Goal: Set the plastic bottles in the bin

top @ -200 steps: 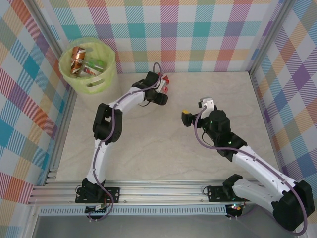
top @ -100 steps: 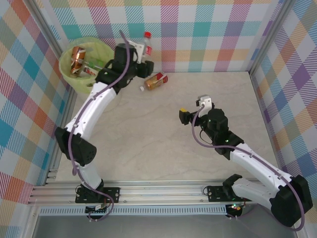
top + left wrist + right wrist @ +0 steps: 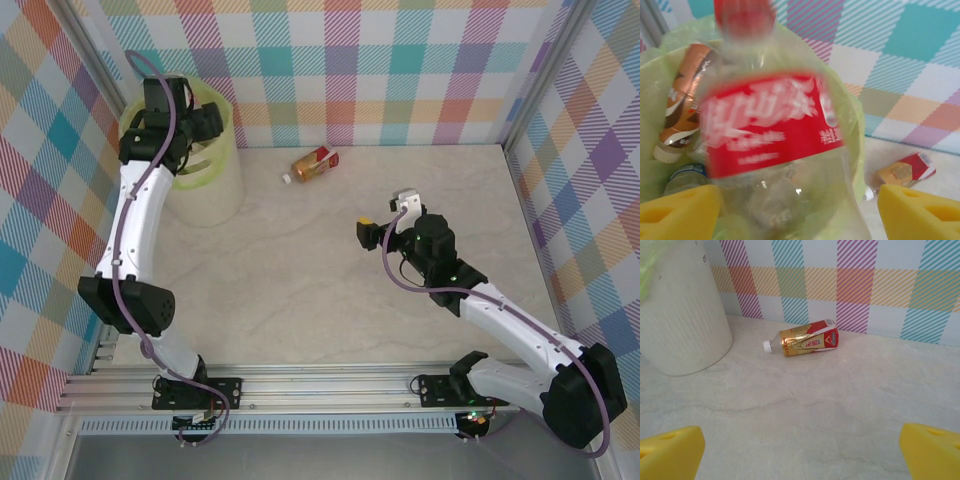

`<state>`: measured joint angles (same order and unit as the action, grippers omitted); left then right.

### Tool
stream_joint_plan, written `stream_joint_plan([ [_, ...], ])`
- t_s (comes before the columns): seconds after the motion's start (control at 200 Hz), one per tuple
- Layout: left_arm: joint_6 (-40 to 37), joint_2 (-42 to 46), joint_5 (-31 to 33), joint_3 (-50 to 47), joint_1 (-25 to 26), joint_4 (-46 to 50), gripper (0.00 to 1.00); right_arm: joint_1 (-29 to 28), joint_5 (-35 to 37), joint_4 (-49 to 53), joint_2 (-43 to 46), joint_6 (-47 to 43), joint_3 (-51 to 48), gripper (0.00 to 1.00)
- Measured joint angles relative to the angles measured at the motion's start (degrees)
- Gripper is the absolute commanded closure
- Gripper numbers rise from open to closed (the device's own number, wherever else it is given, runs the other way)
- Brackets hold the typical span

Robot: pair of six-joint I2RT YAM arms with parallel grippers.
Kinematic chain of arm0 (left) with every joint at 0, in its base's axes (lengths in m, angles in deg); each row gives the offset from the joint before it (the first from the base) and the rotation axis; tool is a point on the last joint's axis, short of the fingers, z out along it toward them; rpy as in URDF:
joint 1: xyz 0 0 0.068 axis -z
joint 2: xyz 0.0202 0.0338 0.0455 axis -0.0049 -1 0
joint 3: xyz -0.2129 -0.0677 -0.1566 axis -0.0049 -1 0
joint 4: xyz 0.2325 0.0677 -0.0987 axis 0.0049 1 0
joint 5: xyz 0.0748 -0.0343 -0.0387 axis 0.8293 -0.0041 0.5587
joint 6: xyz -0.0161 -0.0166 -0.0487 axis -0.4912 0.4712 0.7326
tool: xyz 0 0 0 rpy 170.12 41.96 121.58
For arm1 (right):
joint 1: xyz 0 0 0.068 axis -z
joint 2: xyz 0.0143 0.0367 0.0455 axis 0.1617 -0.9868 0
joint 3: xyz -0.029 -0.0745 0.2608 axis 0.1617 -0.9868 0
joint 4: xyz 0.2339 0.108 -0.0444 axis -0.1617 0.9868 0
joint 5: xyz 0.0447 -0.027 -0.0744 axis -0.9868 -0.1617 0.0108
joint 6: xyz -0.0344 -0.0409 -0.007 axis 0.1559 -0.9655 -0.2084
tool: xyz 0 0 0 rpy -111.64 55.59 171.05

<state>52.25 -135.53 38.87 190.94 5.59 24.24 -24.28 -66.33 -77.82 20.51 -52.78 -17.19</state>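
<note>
My left gripper hangs over the yellow-green bin. In the left wrist view its yellow fingers stand wide apart. Between them is a blurred clear bottle with a red label and red cap, with a gap showing on its right side, over the bin's mouth. A brown-labelled bottle lies inside the bin. One more bottle, orange and red with a white cap, lies on its side by the back wall. My right gripper is open and empty, facing that bottle from mid-table.
Checked walls close the table at the back and both sides. The bin stands in the back left corner. The marble tabletop lies bare between my right gripper and the lying bottle.
My left arm swung from the back of the table up over the bin, carrying the red-labelled bottle, and its jaws have widened. The right gripper crept slightly left.
</note>
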Motion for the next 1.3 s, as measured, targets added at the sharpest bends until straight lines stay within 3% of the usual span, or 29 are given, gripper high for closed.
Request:
stream_joint_plan([
  [0.2,2.78,-4.85,-3.45,6.05,1.79,2.49,0.00,0.00,0.02,0.07,0.00,0.20,0.22,0.00],
  [0.4,0.42,-8.98,-8.72,8.44,10.19,0.70,0.00,0.00,0.26,0.22,0.00,0.42,0.26,0.00],
  [0.54,-2.43,-17.05,-15.06,11.76,13.46,-0.85,0.00,0.00,1.07,0.98,0.00,0.42,0.39,0.00],
  [0.755,-9.46,-36.50,-19.02,25.57,13.44,1.90,0.00,0.00,2.60,2.82,0.15,0.39,0.48,0.00],
  [1.015,-15.67,-55.76,-17.55,51.06,13.44,11.15,0.00,0.00,4.52,3.52,1.18,0.39,0.48,0.00],
  [1.3,-18.47,-62.95,-15.80,55.71,12.94,10.14,0.00,0.00,5.66,5.11,1.18,0.11,0.50,0.00],
])
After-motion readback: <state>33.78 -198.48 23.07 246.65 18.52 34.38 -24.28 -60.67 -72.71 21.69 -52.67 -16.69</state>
